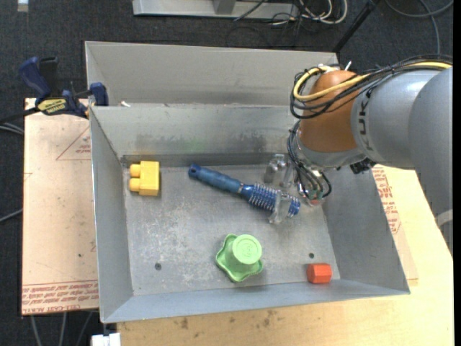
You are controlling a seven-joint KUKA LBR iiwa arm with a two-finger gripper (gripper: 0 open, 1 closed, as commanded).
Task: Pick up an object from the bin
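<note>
Bristles (265, 197) of the blue brush (222, 182) sit between the tips of our pincer (276, 192), which is spread wide. We think it wants that brush, lying mid-way across the bin (108, 215), well apart from the yellow block (145, 178).

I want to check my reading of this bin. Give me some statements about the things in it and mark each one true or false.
1. The gripper is at the bristle end of the blue brush. True.
2. The yellow block lies next to the orange cube. False: the block is by the left wall of the bin as the view shows it, and the cube is in the front right corner.
3. The green cup lies near the front wall, apart from the brush. True.
4. The brush handle points towards the orange cube. False: it points towards the yellow block.
</note>
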